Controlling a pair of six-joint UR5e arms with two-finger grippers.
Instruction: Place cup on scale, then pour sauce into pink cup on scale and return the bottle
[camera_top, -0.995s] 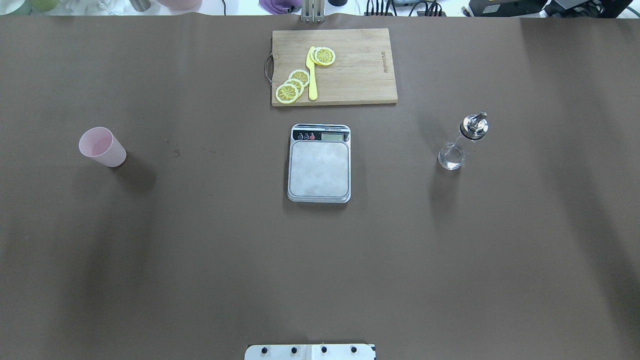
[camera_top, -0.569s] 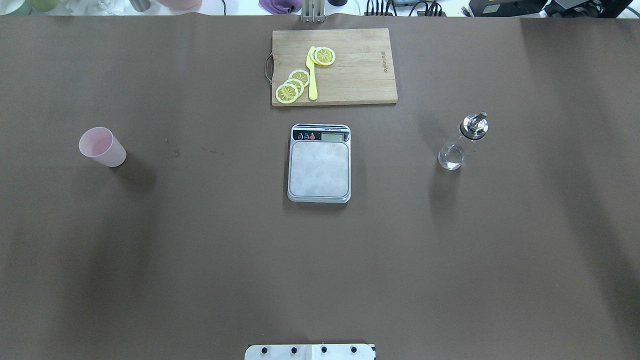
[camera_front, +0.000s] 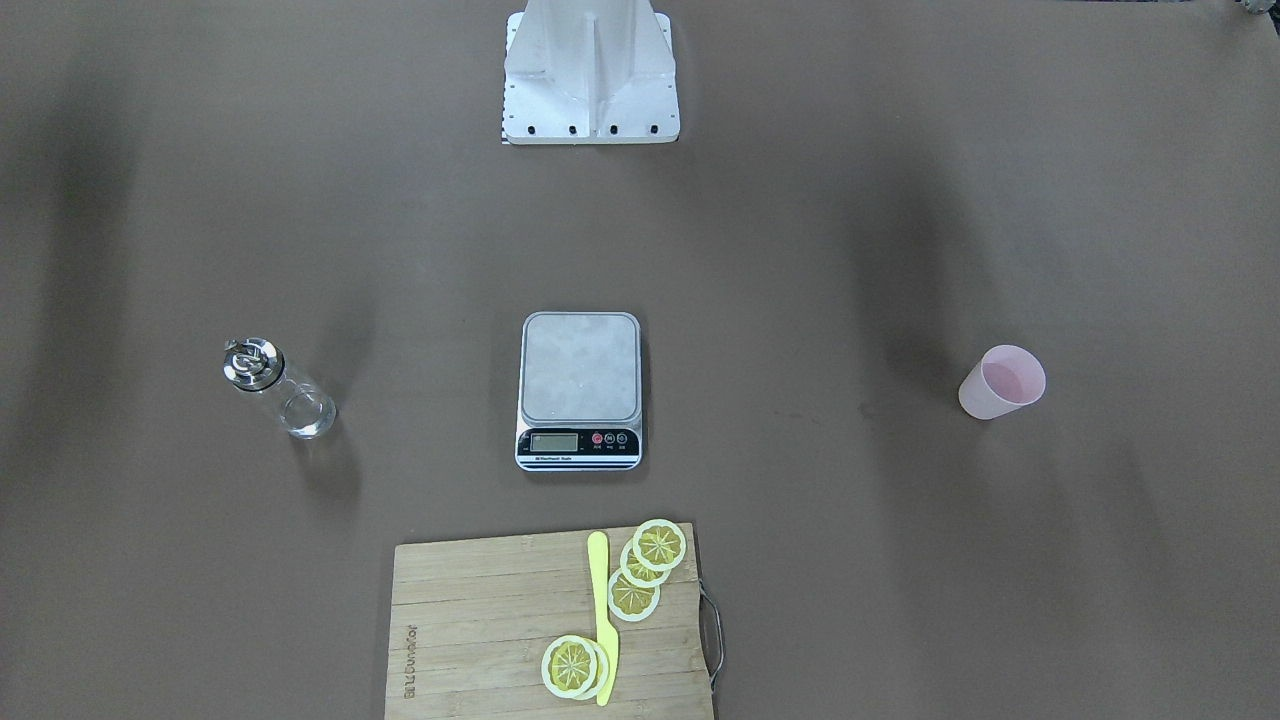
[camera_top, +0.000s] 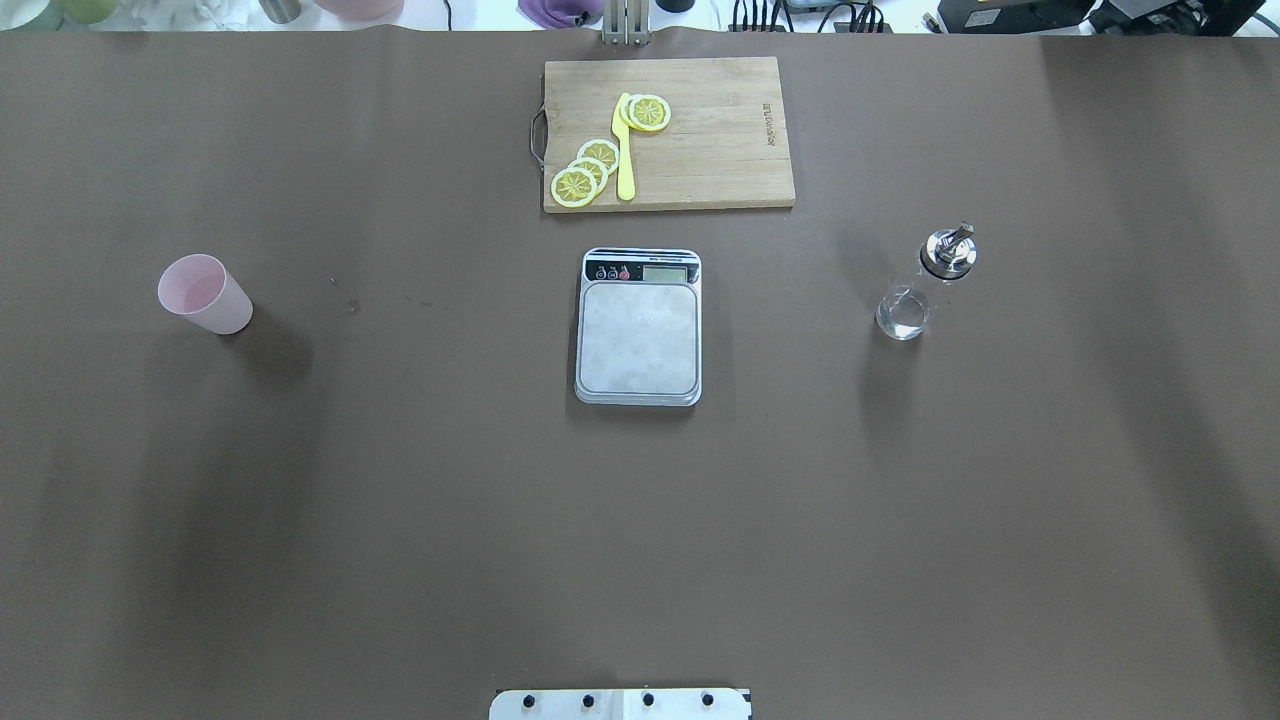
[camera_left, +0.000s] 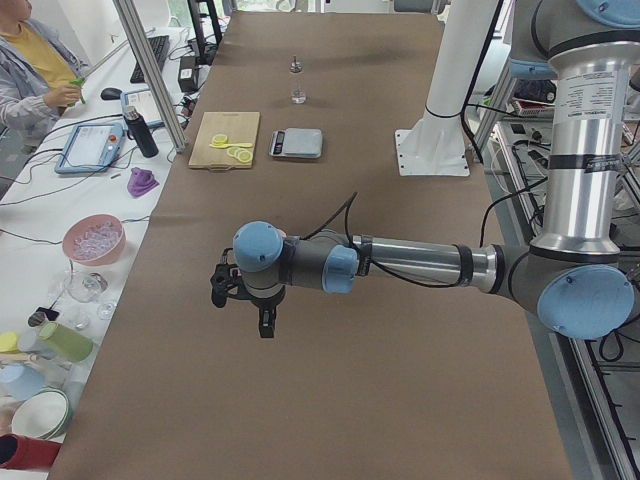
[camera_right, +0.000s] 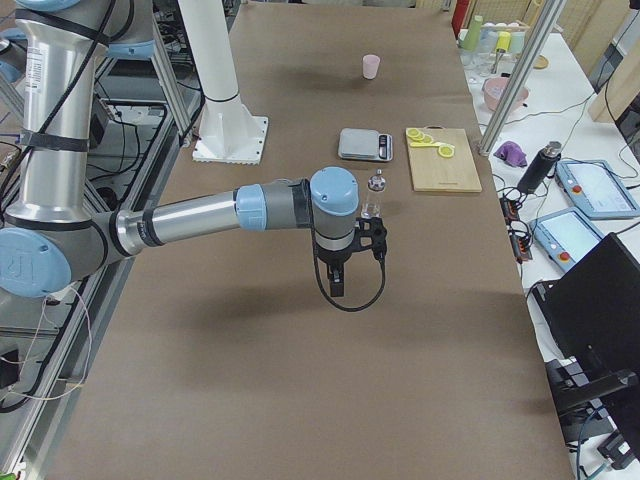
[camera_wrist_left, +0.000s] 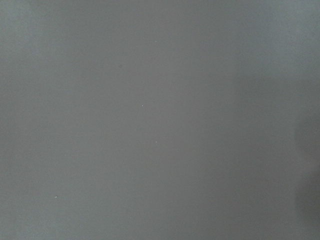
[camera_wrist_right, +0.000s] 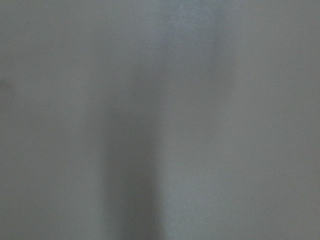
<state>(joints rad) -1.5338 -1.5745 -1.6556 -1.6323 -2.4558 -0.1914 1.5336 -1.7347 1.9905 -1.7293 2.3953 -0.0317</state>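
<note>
As the overhead view is read from its left side, the cup comes first: a small pale pink tumbler of smooth plastic, tapered and without a handle. It stands upright on the matte brown table cover, well apart from the scale.

The scale lies in the middle. It is a flat rectangle with rounded corners, a dull silver steel platform with nothing on it, and a black strip at its far edge with a red button and a small display. The digits on the display are too small to read. Just beyond the scale lies a wooden cutting board with visible grain and a metal handle. On it lie several yellow lemon slices and a yellow knife.

To the right stands the bottle, of clear glass with a shiny silver spout cap, upright and also well apart from the scale. The sauce is almost colourless, and its level is hard to make out.

The left gripper appears only in the left side view, pointing down above the cover. I cannot tell if its fingers are apart or together. The right gripper appears only in the right side view, and there too I cannot tell. In that view the arm's wrist covers part of the bottle. Both wrist cameras give only a blurred grey surface.
</note>
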